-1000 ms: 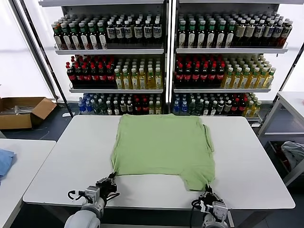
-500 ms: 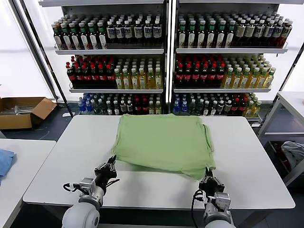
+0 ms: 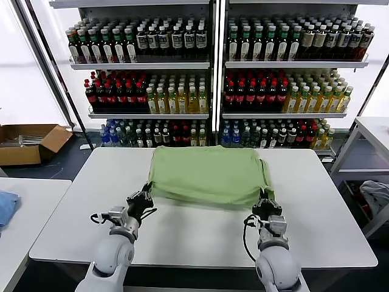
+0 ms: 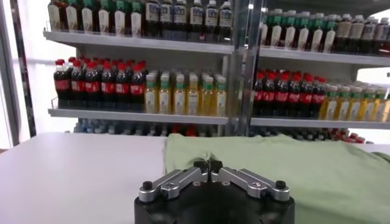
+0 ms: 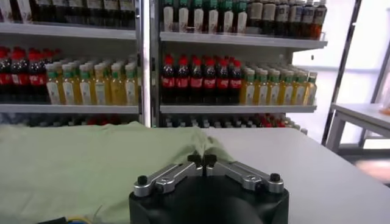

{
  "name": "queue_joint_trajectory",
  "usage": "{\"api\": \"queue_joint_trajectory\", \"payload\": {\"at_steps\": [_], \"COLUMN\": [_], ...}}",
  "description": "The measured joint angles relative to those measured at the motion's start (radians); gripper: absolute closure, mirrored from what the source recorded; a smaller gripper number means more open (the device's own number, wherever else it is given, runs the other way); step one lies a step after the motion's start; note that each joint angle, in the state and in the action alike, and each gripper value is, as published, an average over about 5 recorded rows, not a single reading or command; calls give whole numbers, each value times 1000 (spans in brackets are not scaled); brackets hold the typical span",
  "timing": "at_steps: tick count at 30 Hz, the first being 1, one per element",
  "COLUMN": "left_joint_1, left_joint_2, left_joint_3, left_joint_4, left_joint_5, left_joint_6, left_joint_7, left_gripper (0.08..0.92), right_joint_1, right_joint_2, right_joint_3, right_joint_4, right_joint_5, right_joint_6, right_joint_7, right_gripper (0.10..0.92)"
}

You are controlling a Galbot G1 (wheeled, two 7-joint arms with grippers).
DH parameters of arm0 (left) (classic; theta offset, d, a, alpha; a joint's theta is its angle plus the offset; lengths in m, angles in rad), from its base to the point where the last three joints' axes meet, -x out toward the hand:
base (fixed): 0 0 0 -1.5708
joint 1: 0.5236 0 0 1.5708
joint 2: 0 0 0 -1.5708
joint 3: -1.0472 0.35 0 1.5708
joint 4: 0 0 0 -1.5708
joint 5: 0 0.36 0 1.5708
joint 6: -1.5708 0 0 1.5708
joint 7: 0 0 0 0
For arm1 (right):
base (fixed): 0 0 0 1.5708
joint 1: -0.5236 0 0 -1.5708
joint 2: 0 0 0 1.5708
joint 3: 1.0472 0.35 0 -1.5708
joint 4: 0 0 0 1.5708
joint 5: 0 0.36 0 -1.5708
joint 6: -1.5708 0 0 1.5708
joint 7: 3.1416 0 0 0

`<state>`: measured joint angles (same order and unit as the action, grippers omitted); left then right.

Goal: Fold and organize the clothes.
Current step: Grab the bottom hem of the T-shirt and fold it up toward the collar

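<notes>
Shirt: light green shirt [image 3: 206, 175] is lying plain side up on the white surface [image 3: 182, 234], folded over on itself so the near edge is doubled.
Shirt position: it is sitting in the far half of the surface, about centred side to side, in front of the bottle shelves [image 3: 213, 73].
Shirt axis: in this folded state the long axis is running left–right across the surface; a sleeve is showing at the far right corner. Collar and print are not showing.
Left pincer [image 3: 144, 193]: it is pinching closed on the shirt's near left corner, well above the surface; the wrist view [image 4: 208, 165] is showing the tips together on the green hem.
Right pincer [image 3: 264, 198]: it is clamping closed on the shirt's near right corner; in the wrist view [image 5: 202, 159] the fabric is peaking up at the tips.
Surroundings: a cardboard box [image 3: 27, 143] is sitting on the floor at far left; a blue cloth [image 3: 6, 207] is lying on the neighbouring table to the left.
</notes>
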<state>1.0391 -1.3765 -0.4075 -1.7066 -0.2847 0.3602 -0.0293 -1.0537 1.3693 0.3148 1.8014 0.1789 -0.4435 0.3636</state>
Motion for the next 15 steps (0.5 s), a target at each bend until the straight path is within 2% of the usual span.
{"api": "queue_joint_trajectory", "payload": {"at_steps": [8, 12, 15], "left_joint_1": [-102, -130, -142], "left_joint_2": [-7, -10, -12], "left_joint_3": [27, 33, 34], "left_joint_4": [122, 162, 178], "left_joint_5": [-7, -8, -8], "left_joint_6": [3, 5, 10], "left_joint_7": [-1, 0, -2], "left_gripper": [916, 896, 827], "right_joint_1": [109, 145, 170], "right_joint_2": [0, 4, 10], "right_joint_3": [-30, -39, -42], "right_joint_4": [-120, -165, -192], "right_joint_5": [1, 7, 17], "right_joint_6": [-25, -33, -32], "right_joint_7": [-19, -25, -24], "right_gripper": [908, 828, 742]}}
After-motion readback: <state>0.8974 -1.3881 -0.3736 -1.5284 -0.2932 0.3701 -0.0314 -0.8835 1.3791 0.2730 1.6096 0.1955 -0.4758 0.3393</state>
